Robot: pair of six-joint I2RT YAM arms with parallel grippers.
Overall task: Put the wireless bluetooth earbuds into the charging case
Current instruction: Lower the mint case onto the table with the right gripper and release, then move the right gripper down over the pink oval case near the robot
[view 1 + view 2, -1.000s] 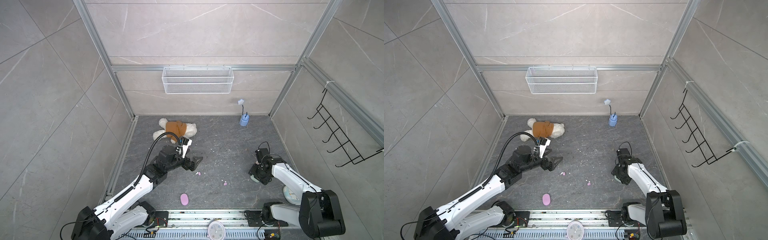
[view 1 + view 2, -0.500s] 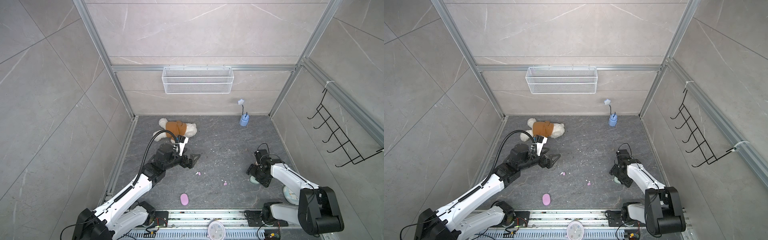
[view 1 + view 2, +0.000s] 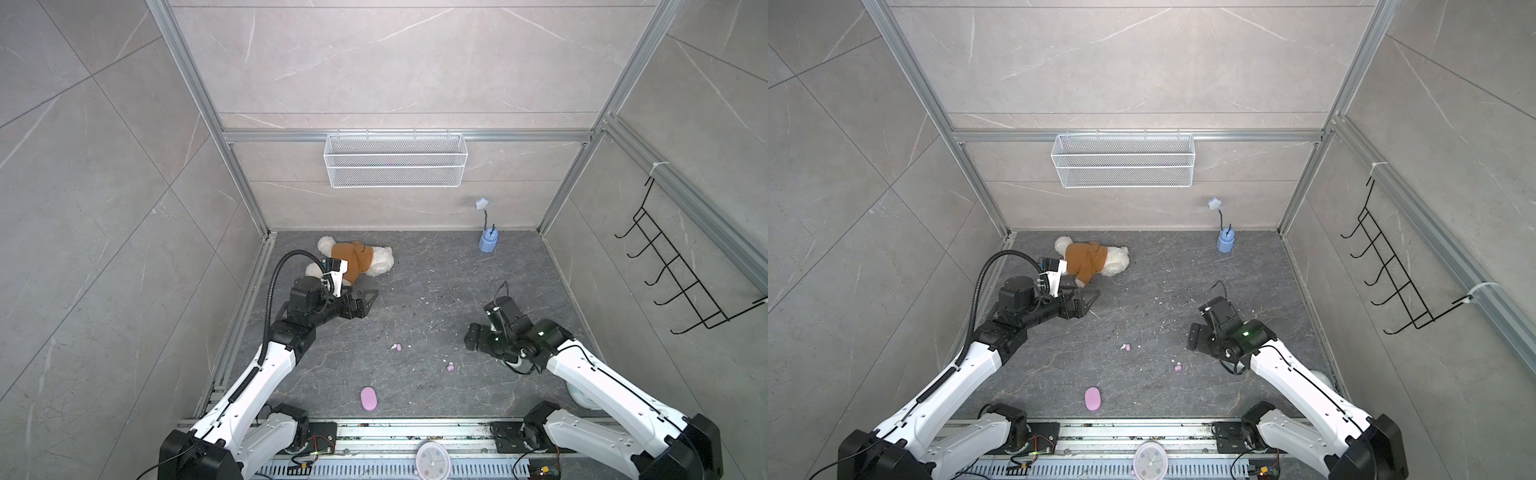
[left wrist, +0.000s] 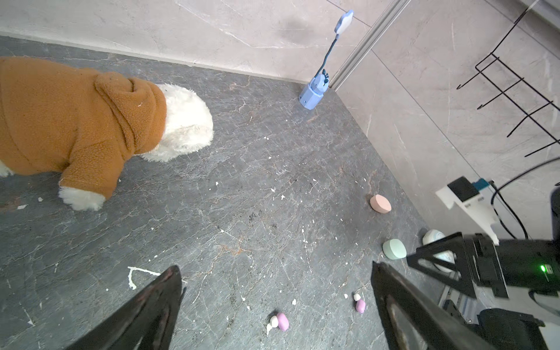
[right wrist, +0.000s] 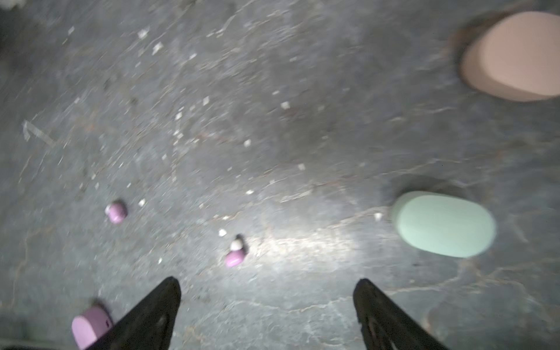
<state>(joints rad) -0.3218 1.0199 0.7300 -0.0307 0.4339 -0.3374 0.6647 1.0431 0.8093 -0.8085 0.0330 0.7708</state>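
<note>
Two lilac wireless bluetooth earbuds lie on the dark floor, one [image 3: 398,347] [image 3: 1128,347] [image 4: 282,321] [image 5: 116,212] mid-floor and one [image 3: 450,367] [image 3: 1178,367] [image 4: 360,305] [image 5: 234,258] nearer my right gripper. A shut lilac charging case [image 3: 368,398] [image 3: 1093,398] [image 5: 91,325] lies near the front edge. A mint case [image 4: 394,249] [image 5: 444,224] and a peach case [image 4: 380,204] [image 5: 512,57] lie on the right. My left gripper [image 3: 370,303] [image 3: 1092,301] [image 4: 275,268] is open and empty beside the teddy. My right gripper [image 3: 471,336] [image 3: 1194,336] [image 5: 266,291] is open and empty, low over the floor near the closer earbud.
A teddy bear in a brown hoodie [image 3: 355,259] lies at the back left. A blue stand with a star [image 3: 487,241] is at the back right. White debris specks dot the floor. A wire basket [image 3: 395,160] hangs on the back wall, hooks [image 3: 681,282] on the right wall.
My right gripper has opened wide and swung left toward the earbuds. My left gripper has drawn back and left, closer to the teddy, still open.
</note>
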